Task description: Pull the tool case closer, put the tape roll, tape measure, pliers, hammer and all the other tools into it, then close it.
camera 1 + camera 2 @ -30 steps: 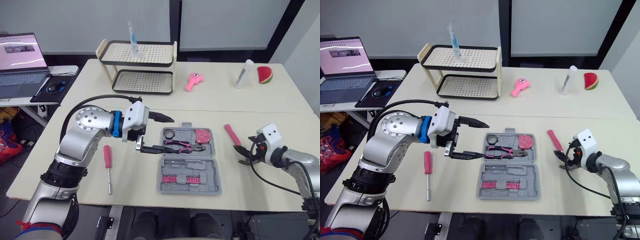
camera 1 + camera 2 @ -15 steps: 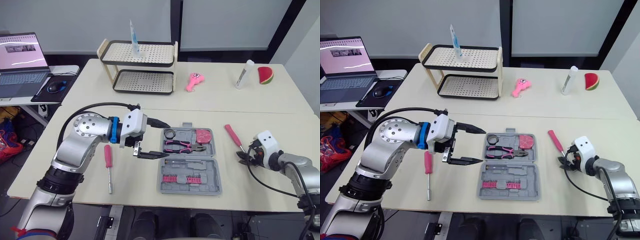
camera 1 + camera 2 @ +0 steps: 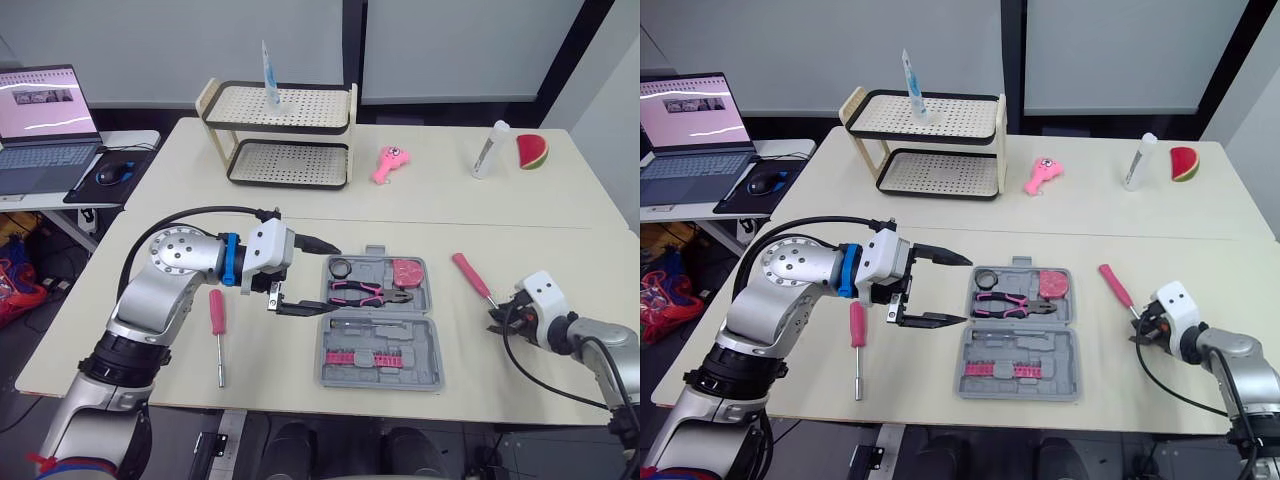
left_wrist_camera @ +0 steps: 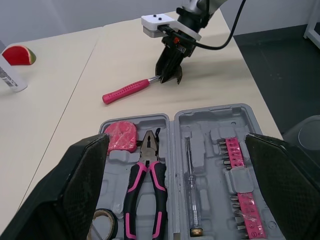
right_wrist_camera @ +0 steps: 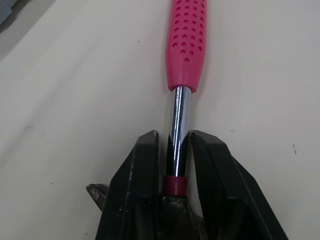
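Note:
The grey tool case lies open in the middle of the table. In it are the tape roll, the pink tape measure, the pink-handled pliers and a row of pink bits. My left gripper hovers open at the case's left edge, holding nothing. The hammer, with a pink handle, lies on the table right of the case. My right gripper is closing on its steel shaft just by the head. A pink screwdriver lies left of the case.
At the back stand a two-tier rack, a pink toy, a white tube and a watermelon slice. A laptop sits on a side table to the left. Table edge runs close below the case.
My right gripper has begun to close on the hammer's shaft. My left gripper has hardly moved from the case's left edge, still open.

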Controlling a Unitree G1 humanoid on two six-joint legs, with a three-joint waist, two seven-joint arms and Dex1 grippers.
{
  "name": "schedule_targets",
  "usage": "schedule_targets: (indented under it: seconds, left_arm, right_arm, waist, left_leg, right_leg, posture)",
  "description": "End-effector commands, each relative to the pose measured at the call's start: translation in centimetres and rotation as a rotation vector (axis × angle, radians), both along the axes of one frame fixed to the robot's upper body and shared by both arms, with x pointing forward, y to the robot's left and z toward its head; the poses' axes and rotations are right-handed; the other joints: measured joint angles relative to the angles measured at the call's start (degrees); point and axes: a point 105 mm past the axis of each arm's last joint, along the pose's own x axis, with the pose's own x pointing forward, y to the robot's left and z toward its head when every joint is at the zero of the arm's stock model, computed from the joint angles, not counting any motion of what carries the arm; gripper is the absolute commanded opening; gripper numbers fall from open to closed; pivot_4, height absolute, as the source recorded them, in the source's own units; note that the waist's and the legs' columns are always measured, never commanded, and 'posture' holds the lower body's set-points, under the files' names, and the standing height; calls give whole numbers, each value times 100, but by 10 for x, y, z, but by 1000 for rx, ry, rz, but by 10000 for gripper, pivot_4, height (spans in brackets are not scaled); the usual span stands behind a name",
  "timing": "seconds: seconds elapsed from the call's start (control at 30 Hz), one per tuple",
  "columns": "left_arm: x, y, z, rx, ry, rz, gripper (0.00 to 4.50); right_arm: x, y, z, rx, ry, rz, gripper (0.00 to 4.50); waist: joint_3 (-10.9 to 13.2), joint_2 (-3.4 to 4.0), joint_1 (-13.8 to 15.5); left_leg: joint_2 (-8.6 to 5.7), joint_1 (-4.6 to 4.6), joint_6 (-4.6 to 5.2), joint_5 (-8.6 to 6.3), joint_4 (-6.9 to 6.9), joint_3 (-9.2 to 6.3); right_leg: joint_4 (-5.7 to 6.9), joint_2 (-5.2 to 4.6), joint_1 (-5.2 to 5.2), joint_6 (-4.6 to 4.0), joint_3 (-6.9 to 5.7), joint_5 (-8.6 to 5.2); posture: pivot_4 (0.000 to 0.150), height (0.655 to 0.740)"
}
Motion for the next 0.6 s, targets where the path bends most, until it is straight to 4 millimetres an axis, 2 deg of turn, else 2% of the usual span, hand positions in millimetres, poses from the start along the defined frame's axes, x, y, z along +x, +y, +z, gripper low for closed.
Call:
schedule_targets:
  seconds: [0.03,0.1,0.27,0.43,0.47,0.6]
  left_arm:
    - [-3,-2,8,-10,-43,-20,45000]
    - [-4,-2,7,-12,-41,-22,45000]
    - [-6,-3,7,-15,-40,-25,45000]
    - [-6,1,11,-21,-46,-12,45000]
    - [-6,4,12,-20,-46,-9,45000]
    - [-9,17,10,4,-33,2,45000]
  right_arm:
    - [-4,-1,-1,20,-1,-21,5031]
    - [-3,-2,2,18,-15,-26,3048]
    - [-1,0,5,19,-41,-16,2804]
    - [11,14,45,-74,-141,119,2649]
    - [11,21,57,-123,-153,197,2456]
    - [0,50,83,-249,-141,453,2456]
  waist:
    - [0,0,0]
    - [0,0,0]
    - [0,0,-2]
    - [2,4,-12]
    - [3,5,-16]
    - [10,20,-46]
  left_leg:
    - [0,0,0,0,0,0]
    - [0,0,0,0,0,0]
    - [0,0,0,0,-1,1]
    - [0,-1,0,0,-2,5]
    - [0,-1,0,0,-2,6]
    - [3,-1,1,0,-7,6]
  right_leg:
    - [0,0,0,0,0,0]
    - [0,0,0,0,0,0]
    - [0,0,-1,0,1,0]
    - [0,0,-5,0,6,0]
    - [1,0,-6,0,7,0]
    - [1,2,-11,0,9,0]
  posture:
    - [1500,7400]
    - [1500,7400]
    - [1500,7400]
    - [1500,7400]
    - [1500,7400]
    - [1500,7400]
